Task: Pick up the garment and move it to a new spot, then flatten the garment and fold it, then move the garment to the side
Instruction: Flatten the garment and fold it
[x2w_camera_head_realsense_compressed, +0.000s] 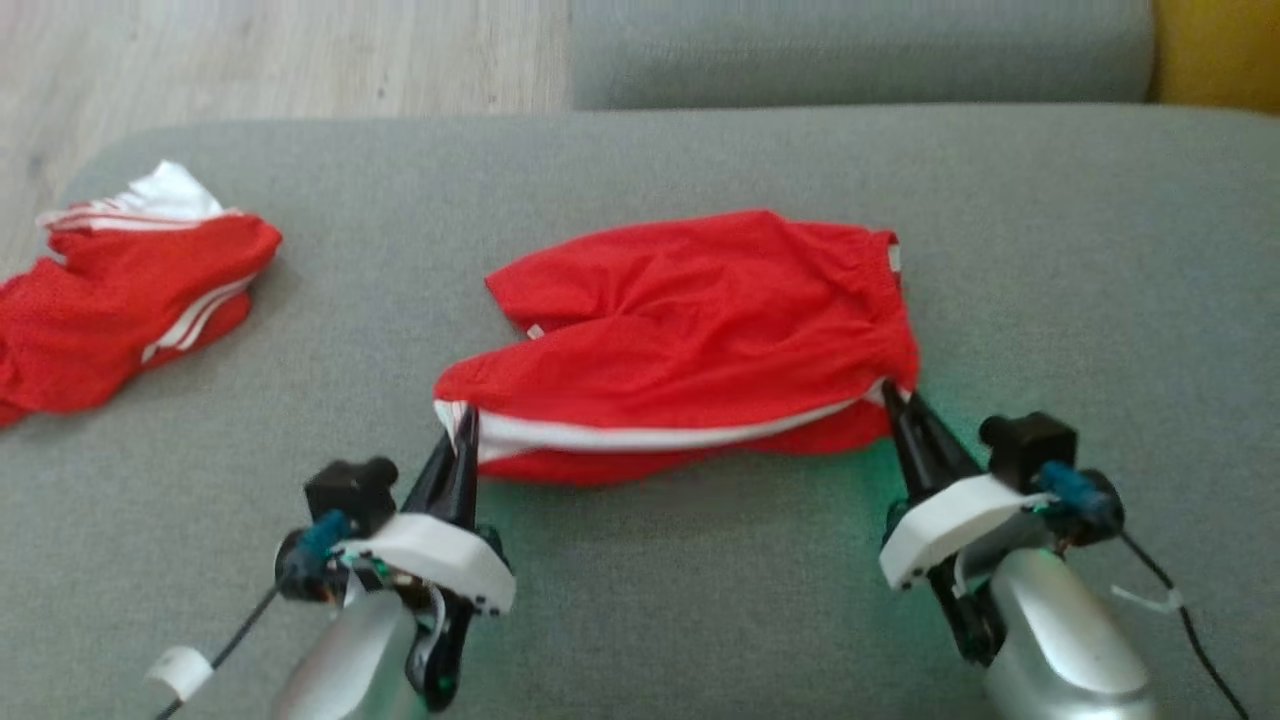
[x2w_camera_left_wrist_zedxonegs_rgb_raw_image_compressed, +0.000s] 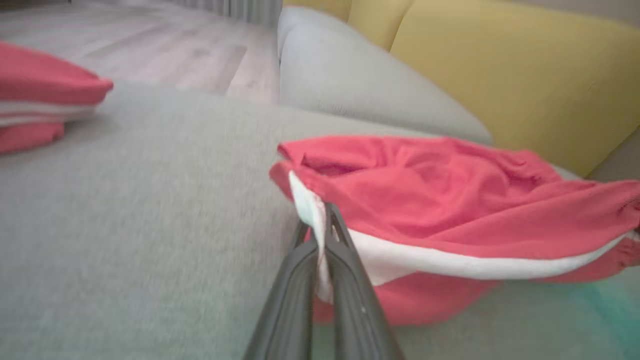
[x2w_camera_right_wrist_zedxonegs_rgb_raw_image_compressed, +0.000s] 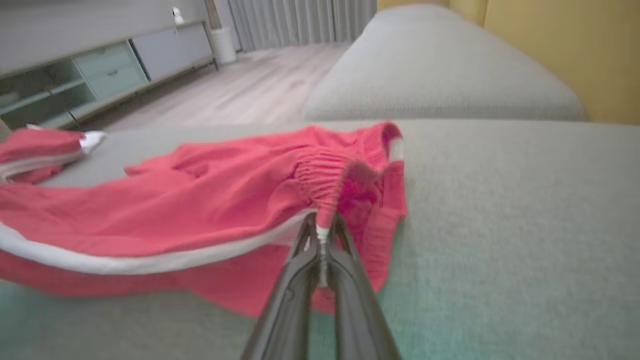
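The garment (x2w_camera_head_realsense_compressed: 700, 330) is a pair of red shorts with white side stripes, lying crumpled on the grey couch seat (x2w_camera_head_realsense_compressed: 700, 580). My left gripper (x2w_camera_head_realsense_compressed: 462, 425) is shut on its near left corner, at the white hem. My right gripper (x2w_camera_head_realsense_compressed: 893, 398) is shut on its near right corner, by the elastic waistband. In the left wrist view the white edge of the garment (x2w_camera_left_wrist_zedxonegs_rgb_raw_image_compressed: 450, 210) is pinched between my left gripper (x2w_camera_left_wrist_zedxonegs_rgb_raw_image_compressed: 320, 225). In the right wrist view the gathered waistband of the garment (x2w_camera_right_wrist_zedxonegs_rgb_raw_image_compressed: 225, 200) sits clamped in my right gripper (x2w_camera_right_wrist_zedxonegs_rgb_raw_image_compressed: 320, 232).
A second red garment with white stripes (x2w_camera_head_realsense_compressed: 120, 300) lies crumpled at the seat's far left edge. A grey cushion (x2w_camera_head_realsense_compressed: 860, 50) and a yellow backrest (x2w_camera_head_realsense_compressed: 1215, 50) stand behind. Wooden floor (x2w_camera_head_realsense_compressed: 280, 60) lies beyond the seat's left side.
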